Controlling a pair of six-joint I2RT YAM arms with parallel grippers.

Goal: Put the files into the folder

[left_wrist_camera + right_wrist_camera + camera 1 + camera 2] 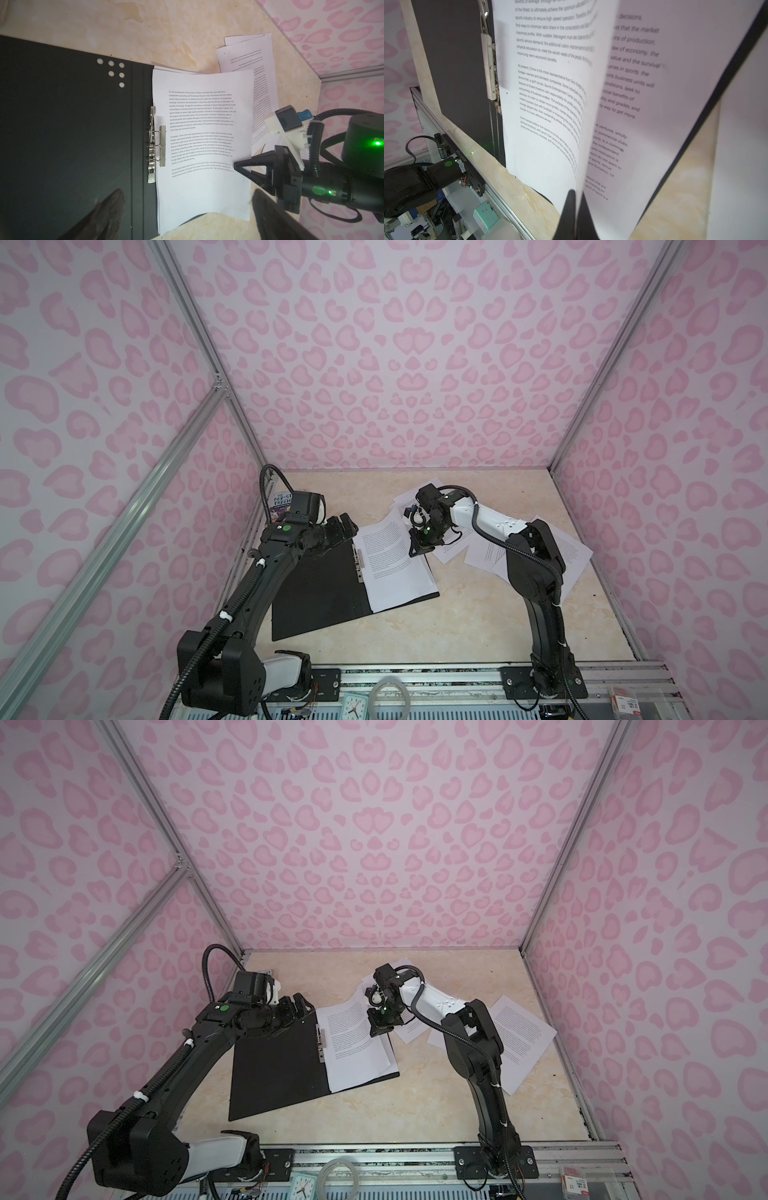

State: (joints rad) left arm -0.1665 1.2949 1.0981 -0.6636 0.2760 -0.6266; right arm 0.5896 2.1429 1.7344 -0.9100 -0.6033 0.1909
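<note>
Right fingers (pixel 570 207) are clenching the right-hand margin of the top sheet (pixel 546 104) and holding that edge up, so the page is bowing off the one beneath. I would guess they are gripping it by the margin so it can be squared toward the spine without dragging the page below. Left fingers (pixel 108 214) are standing spread wide with nothing between them, hanging over the far end of the folder's left cover. Whether they are touching it I cannot tell, but they look placed to pin the cover if the paper tugs it.

Going down by size, the counter (pixel 457 626) is carrying everything. The folder (pixel 316 593) is lying open toward the left, black inside facing up, presumably so pages can go straight onto its right panel. The files are sitting in two lots. A small stack (pixel 395 572) is resting on that right panel, just beside the spine. More loose sheets (pixel 575 549) are lying scattered on the counter to the right and far side, partly under the right arm, so the job is looking only partly done. The clip strip (pixel 152 143) is lying along the spine with its bar overlapping the stack's left margin; whether it is clamping the paper I cannot tell.
</note>
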